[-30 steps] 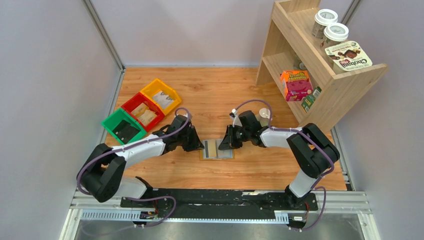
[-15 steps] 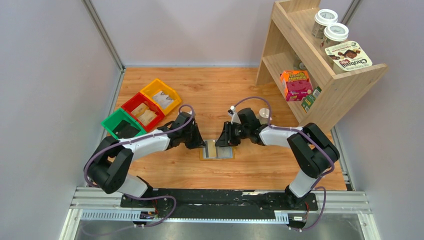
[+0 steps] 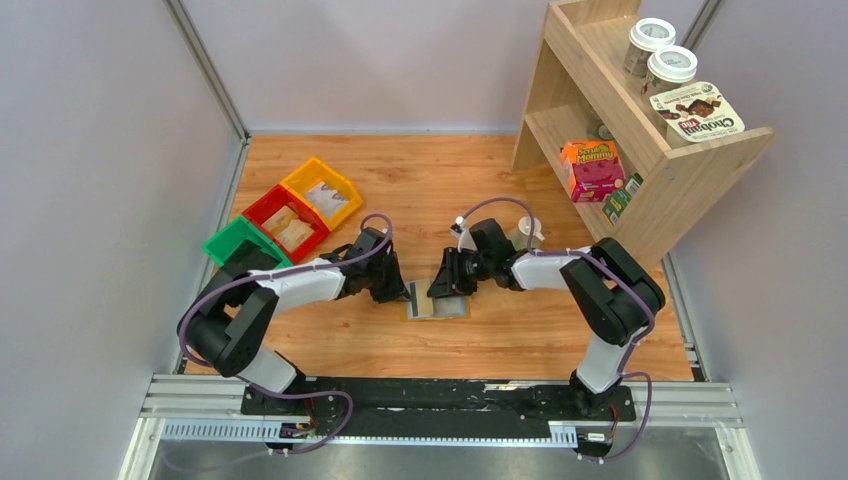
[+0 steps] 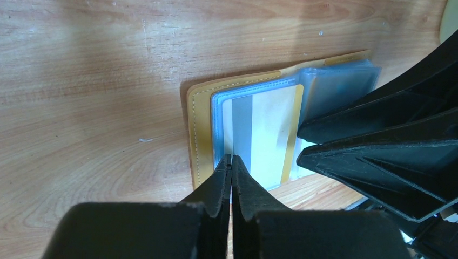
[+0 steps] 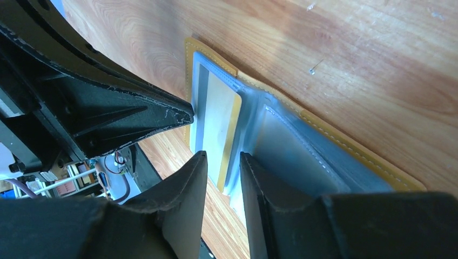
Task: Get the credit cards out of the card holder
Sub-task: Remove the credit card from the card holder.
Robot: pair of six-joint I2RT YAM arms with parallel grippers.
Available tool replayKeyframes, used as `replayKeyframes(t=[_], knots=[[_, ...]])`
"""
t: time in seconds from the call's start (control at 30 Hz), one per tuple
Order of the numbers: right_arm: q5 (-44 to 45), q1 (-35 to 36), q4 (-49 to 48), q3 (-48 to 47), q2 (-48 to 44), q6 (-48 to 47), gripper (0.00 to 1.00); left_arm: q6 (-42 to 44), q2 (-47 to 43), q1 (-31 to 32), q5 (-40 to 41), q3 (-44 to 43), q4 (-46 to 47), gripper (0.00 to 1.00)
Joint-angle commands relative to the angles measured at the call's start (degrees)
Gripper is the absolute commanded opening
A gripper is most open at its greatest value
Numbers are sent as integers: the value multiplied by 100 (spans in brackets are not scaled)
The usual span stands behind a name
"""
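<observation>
At the left edge of the open card holder (image 4: 197, 135), the left gripper (image 4: 231, 162) was pinched tight at the rim of the top credit card (image 4: 264, 129). Across the holder, the right gripper (image 5: 222, 159) stood narrowly parted and empty. So thin a bite might slip, or drag the holder along.

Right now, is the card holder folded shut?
No, the card holder lies spread open, clear sleeves and a card showing.
</observation>
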State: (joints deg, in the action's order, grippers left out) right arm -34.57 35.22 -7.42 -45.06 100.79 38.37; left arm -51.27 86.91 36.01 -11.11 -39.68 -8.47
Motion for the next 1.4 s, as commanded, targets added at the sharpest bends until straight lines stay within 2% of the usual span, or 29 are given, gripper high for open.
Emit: replayKeyframes(t=[0.0, 0.17, 0.3, 0.53, 0.9, 1.07, 1.2, 1.37], knots=[[38, 37, -102, -117, 195, 4, 36, 117, 150, 29, 83, 66, -137, 0], [-58, 46, -163, -126, 274, -5, 35, 73, 194, 29, 83, 110, -111, 0], [-190, 37, -391, -47, 265, 74, 30, 55, 229, 29, 101, 118, -128, 0], [-507, -6, -1059, 260, 20, 294, 21, 47, 282, 29, 153, 92, -199, 0], [-990, -103, -2175, 638, -244, 716, 15, 38, 405, 29, 153, 118, -190, 0], [-1035, -112, -2246, 691, -253, 681, 9, 11, 440, 29, 136, 136, -164, 0], [-1043, -130, -2246, 744, -244, 663, 0, -15, 449, 29, 127, 154, -155, 0], [-1070, -244, -2141, 841, -315, 558, 0, -24, 458, 29, 118, 154, -146, 0]])
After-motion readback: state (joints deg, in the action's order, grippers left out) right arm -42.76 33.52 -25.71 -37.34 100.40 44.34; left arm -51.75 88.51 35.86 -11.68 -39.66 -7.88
